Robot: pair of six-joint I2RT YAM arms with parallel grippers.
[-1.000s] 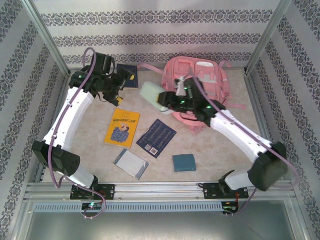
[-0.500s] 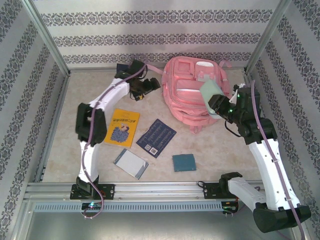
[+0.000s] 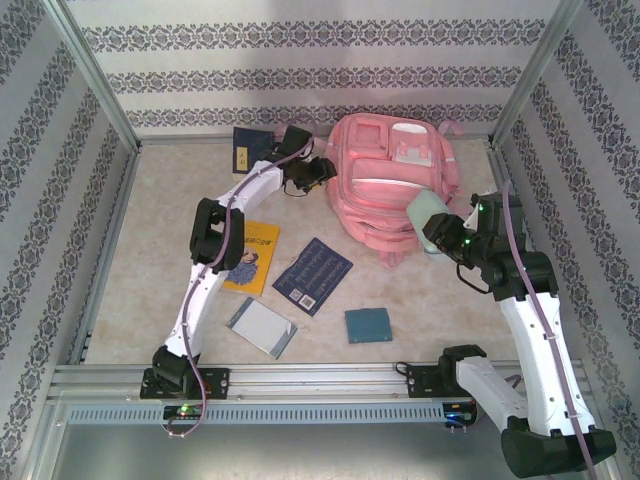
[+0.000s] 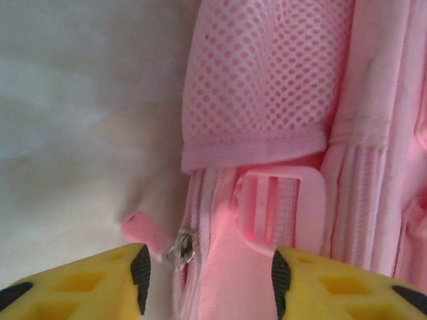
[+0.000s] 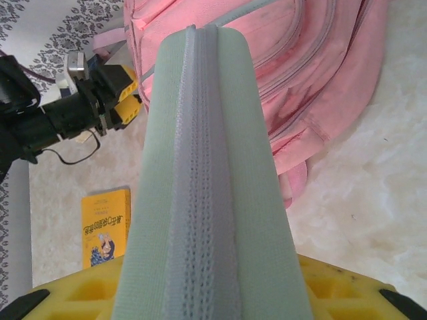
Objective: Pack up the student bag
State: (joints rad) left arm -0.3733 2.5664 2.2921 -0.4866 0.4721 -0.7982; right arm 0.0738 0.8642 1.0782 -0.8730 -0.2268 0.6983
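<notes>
Left claw (image 3: pixel 318 172) reached student bag (image 3: pixel 385 195) edge (right claw (image 3: pixel 438 234) grips pouch (image 3: pixel 423 211)).

Yellow book (image 3: pixel 260 250), navy book (image 3: pixel 313 275), grey notebook (image 3: pixel 261 327) and teal book (image 3: pixel 368 325) lie apart on the table (image 3: pixel 150 260).

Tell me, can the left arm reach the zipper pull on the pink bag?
Probably yes. The left gripper is open beside the student bag, and the zipper pull lies just ahead of its fingertips, nothing between.

white arms (image 3: pixel 195 300), black joints (image 3: pixel 210 233), lilac cables (image 3: pixel 511 225)
</notes>
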